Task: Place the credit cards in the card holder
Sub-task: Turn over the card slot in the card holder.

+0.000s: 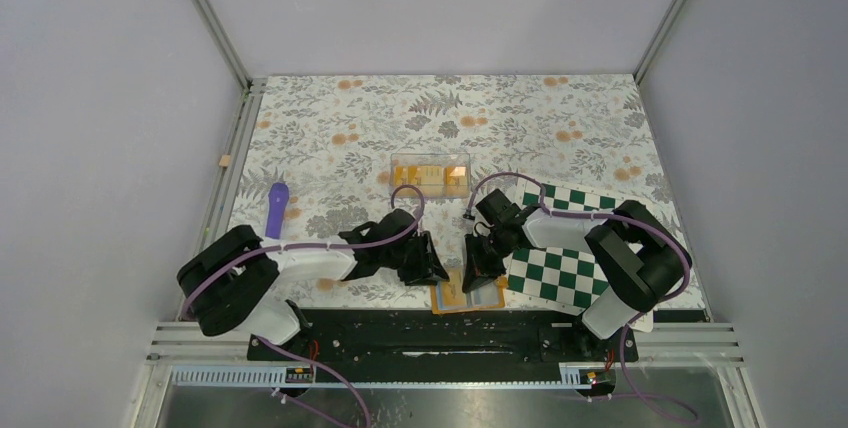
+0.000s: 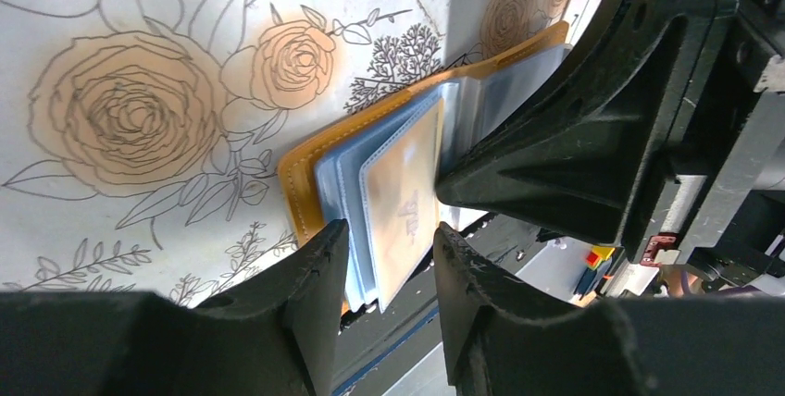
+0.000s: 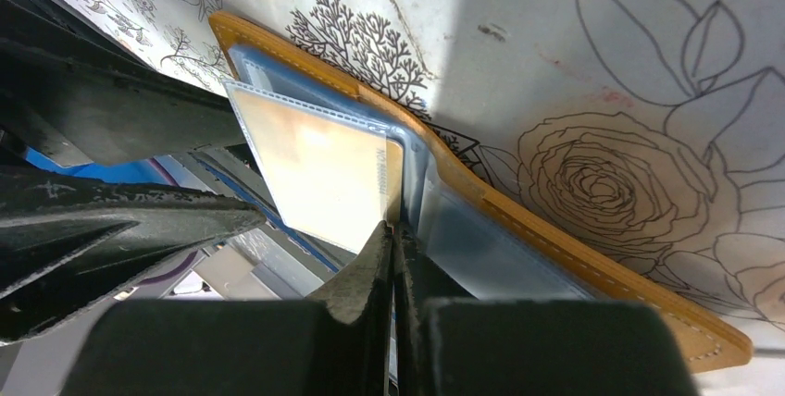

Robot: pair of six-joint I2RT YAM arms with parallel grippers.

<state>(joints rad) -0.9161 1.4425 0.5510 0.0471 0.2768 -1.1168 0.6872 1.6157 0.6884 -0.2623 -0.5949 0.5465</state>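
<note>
Currently one open card holder (image 1: 468,294) lies at the near edge of the desk (image 1: 340,128) between two hands, the left hand (image 2: 387,250) released astride the one visible credit card (image 3: 324,174), the right hand (image 3: 393,229) clenched, tips at that card's edge.

I'm seeing the orange folding wallet (image 3: 574,257) as matt and leather-like, with a stitched edge. Its light-blue see-through plastic sleeves (image 3: 491,239) are glossy and catching glare. The pale orange card (image 3: 315,174) inside one looks smooth. The floral-printed table cover (image 2: 139,109) reads flat and matt. On the left gripper (image 2: 390,229), the fingers (image 2: 305,294) are black moulded plastic, matt and faintly grainy.
</note>
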